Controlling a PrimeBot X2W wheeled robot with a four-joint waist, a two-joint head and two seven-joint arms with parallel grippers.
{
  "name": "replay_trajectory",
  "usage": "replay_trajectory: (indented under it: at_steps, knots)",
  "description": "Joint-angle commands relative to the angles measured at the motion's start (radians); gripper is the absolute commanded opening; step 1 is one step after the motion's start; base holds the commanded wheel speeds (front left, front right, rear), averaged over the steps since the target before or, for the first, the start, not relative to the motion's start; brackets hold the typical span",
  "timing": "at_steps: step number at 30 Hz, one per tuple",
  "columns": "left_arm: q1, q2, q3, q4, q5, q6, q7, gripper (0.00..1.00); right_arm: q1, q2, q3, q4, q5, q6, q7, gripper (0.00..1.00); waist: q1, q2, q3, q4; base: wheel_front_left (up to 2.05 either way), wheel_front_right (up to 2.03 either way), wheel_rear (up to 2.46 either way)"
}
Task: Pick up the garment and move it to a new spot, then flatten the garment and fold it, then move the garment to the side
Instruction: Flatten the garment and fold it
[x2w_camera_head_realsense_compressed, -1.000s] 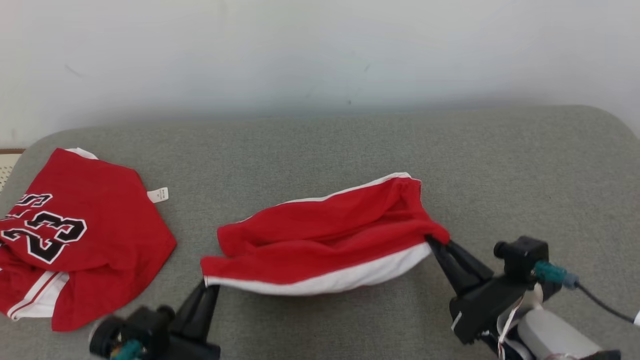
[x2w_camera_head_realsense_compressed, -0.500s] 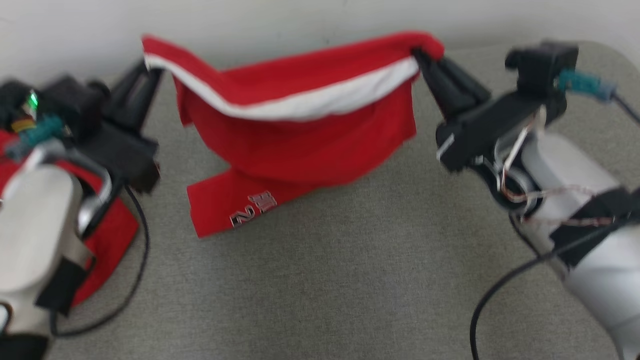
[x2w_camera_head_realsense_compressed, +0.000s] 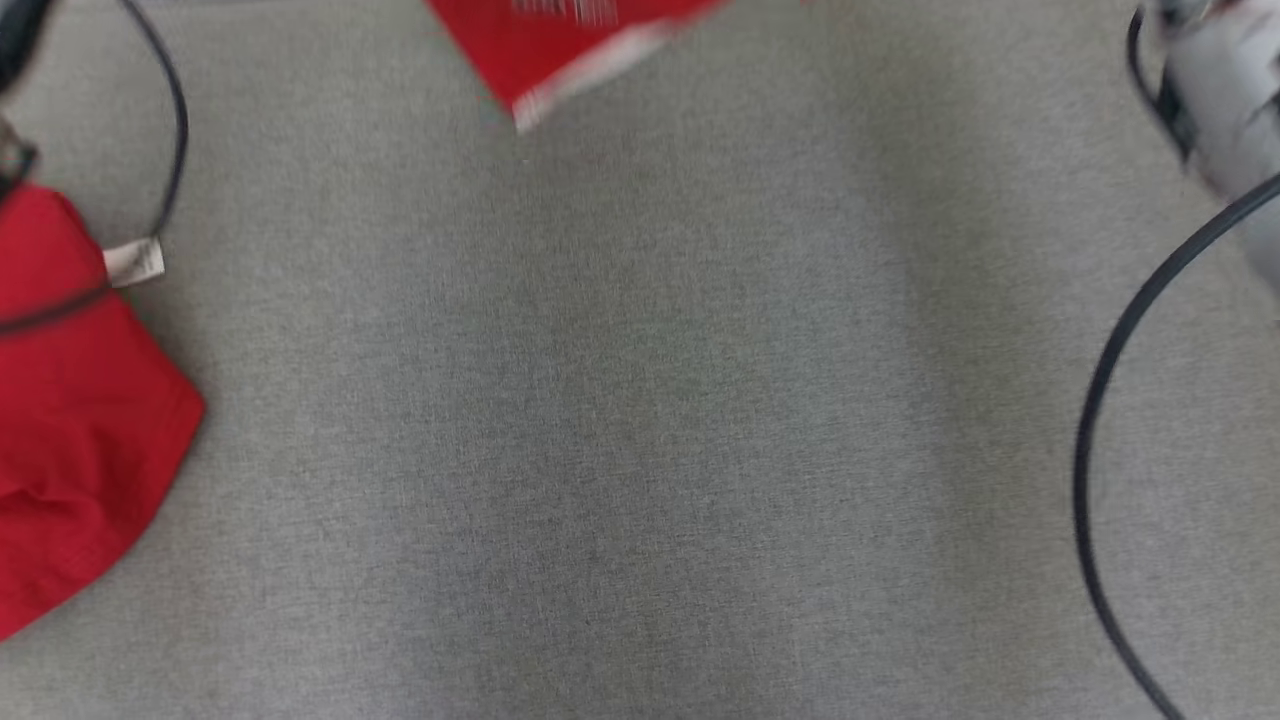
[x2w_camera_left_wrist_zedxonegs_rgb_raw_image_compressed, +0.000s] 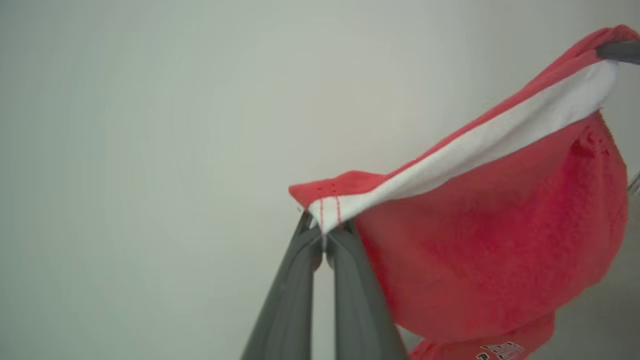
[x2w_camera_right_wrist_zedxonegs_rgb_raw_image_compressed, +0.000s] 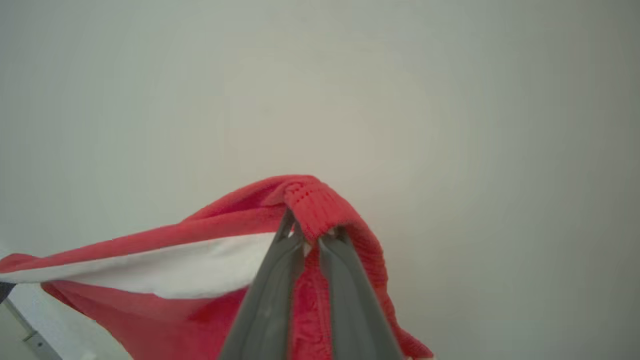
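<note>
The left claw (x2w_camera_left_wrist_zedxonegs_rgb_raw_image_compressed: 324, 241) is clamped together on one end of the white band (x2w_camera_left_wrist_zedxonegs_rgb_raw_image_compressed: 450, 155) of a red garment (x2w_camera_left_wrist_zedxonegs_rgb_raw_image_compressed: 490, 250). The two dark fingers meet tip to tip on the stitched corner. The right claw (x2w_camera_right_wrist_zedxonegs_rgb_raw_image_compressed: 306, 241) is likewise pinched shut on the band's other end, where ribbed red cloth bunches over its fingertips.

The garment hangs slung between the two claws. Its band is stretched in a shallow sag and the red body droops beneath it like a pouch. White lettering shows low on the cloth. Behind the garment is a plain pale wall (x2w_camera_left_wrist_zedxonegs_rgb_raw_image_compressed: 150, 150).

In the head view, one blurred lower corner of the garment (x2w_camera_head_realsense_compressed: 560, 40), red with a white edge, dips in from the top. Whether it touches anything cannot be told. Below the garment spreads a grey fabric surface (x2w_camera_head_realsense_compressed: 640, 420). To the garment's left, a second red garment (x2w_camera_head_realsense_compressed: 70, 430) with a small white label (x2w_camera_head_realsense_compressed: 135, 262) lies on that surface. To the garment's right are a pale forearm (x2w_camera_head_realsense_compressed: 1220, 90) and a black cable (x2w_camera_head_realsense_compressed: 1100, 420).
</note>
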Motion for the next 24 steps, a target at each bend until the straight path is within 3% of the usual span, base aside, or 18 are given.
replay_trajectory:
  at_steps: [1, 6, 11, 19, 24]
  knots:
    - [-0.049, -0.003, 0.001, 0.026, -0.011, 0.001, -0.009, 0.0, -0.051, 0.007, 0.001, 0.025, -0.009, 0.0, -0.013, 0.0, -0.0003, -0.0003, 0.041, 0.009, 0.0, 0.0, 0.0]
    - [-0.169, -0.046, -0.023, 0.114, -0.003, 0.001, -0.06, 0.0, -0.167, 0.018, 0.011, 0.112, -0.036, 0.0, -0.086, 0.0, -0.0003, -0.0003, 0.109, 0.028, 0.0, 0.0, 0.0]
    - [-0.204, -0.076, -0.038, 0.156, 0.033, 0.023, -0.128, 0.0, -0.179, 0.008, 0.052, 0.1, -0.058, 0.0, -0.144, 0.0, -0.0003, -0.0003, 0.175, 0.041, 0.0, 0.0, 0.0]
    - [-0.1, -0.09, -0.032, 0.131, 0.036, 0.038, -0.156, 0.0, -0.066, -0.027, 0.135, 0.0, -0.024, 0.0, -0.159, 0.0, -0.0003, -0.0003, 0.22, 0.042, 0.0, 0.0, 0.0]
    - [0.1, -0.056, -0.03, -0.013, 0.048, 0.04, -0.156, 0.0, 0.103, -0.099, 0.169, -0.148, -0.003, 0.0, -0.159, 0.0, -0.0003, -0.0003, 0.177, 0.029, 0.0, 0.0, 0.0]
